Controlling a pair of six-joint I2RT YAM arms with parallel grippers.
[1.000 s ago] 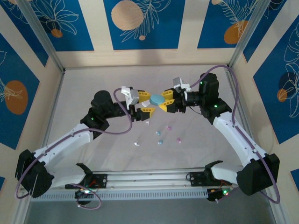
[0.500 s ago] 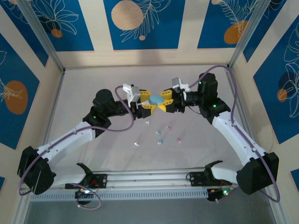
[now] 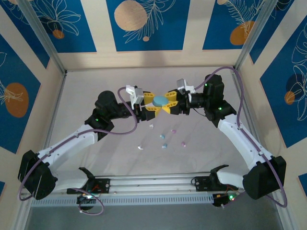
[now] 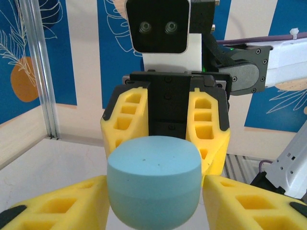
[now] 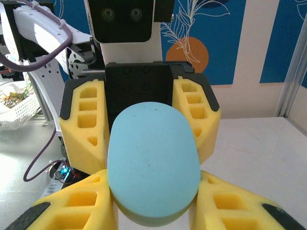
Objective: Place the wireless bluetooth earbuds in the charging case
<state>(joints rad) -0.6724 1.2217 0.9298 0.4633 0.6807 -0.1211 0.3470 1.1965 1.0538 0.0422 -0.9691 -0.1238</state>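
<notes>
Earbuds [image 3: 162,136] lie loose on the table [image 3: 86,81], near its middle and on the near-edge side of the two raised grippers. A white pair [image 3: 140,147] lies toward the left edge, a teal pair [image 3: 164,145] in the centre and a pink pair [image 3: 183,143] toward the right edge, none touching another. From above they are mere specks, too small to tell their shape or which way up they lie. The teal charging case [image 3: 159,100] hangs above the table, on the far-edge side of the scatter, and shows no seam or lid line that I can make out. Yellow fingers cover its two ends in the top view, and in the left wrist view its underside runs down to the bottom border. Each wrist view cuts its own fingers off at the lower corners. The right gripper [image 3: 169,102] is clamped on the case from the right, jaws narrowly apart, a finger on either flank. The left gripper [image 3: 150,102] meets it from the left, its fingers [image 4: 62,203] set somewhat wider. They lie against both sides of the case with no gap visible, so it grips too. The two grippers face each other nose to nose. The table is pale grey and matt, with an aluminium rail [image 3: 153,184] along its near edge where both bases sit. Beige walls [image 3: 96,28] with blue panels, white leaf outlines and orange discs close off the far, left and right edges, with metal posts [image 3: 44,38] at the far corners.
</notes>
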